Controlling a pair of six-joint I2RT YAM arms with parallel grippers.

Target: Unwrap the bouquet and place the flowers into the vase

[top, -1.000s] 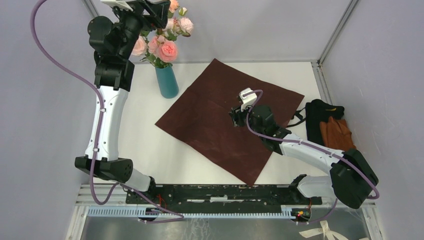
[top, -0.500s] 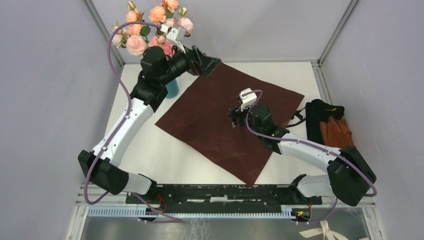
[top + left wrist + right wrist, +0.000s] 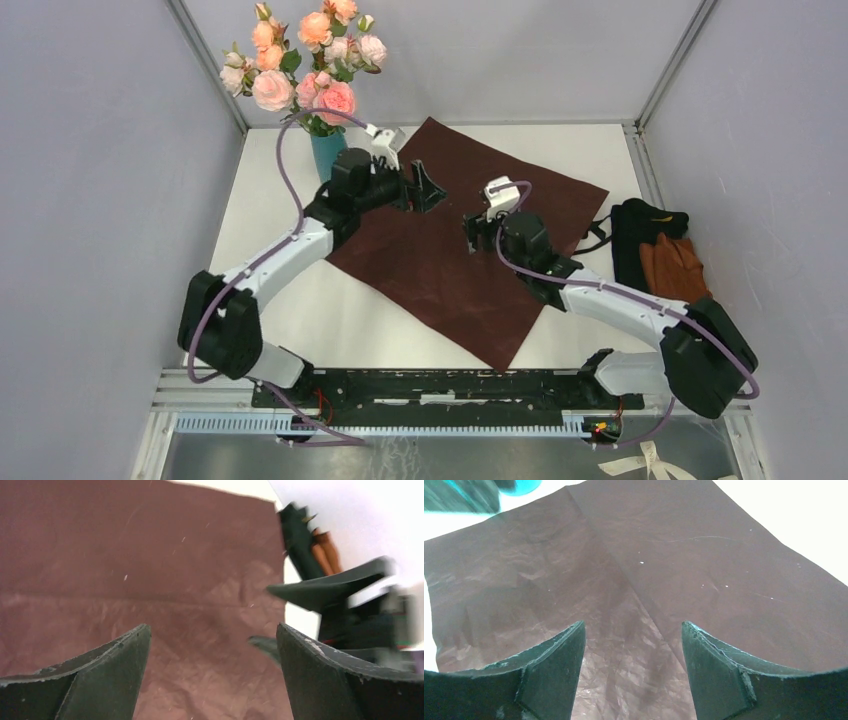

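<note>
Flowers [image 3: 305,60] stand upright in the teal vase [image 3: 325,150] at the far left corner of the table, stems vertical and heads fanned above the rim. They look wholly freed of wrapping, so the placing appears done.

The maroon wrapping paper [image 3: 440,270] lies flat and unfolded as a diamond mid-table, just right of the vase. Both grippers hover over it. The left gripper [image 3: 437,190] has its jaws spread wide and empty above the paper's far-left part. The right gripper [image 3: 476,232] is also parted and holds nothing, over the centre crease.

From both, the vase lies away to the far left. The left arm is the nearer, its forearm passing just beside the vase, so any move it makes risks brushing the stems.

By count: one vase, one sheet of paper, two grippers, one black-and-orange cloth pile [image 3: 655,250] at the right edge, and about thirteen blooms, though overlap makes that uncertain.
</note>
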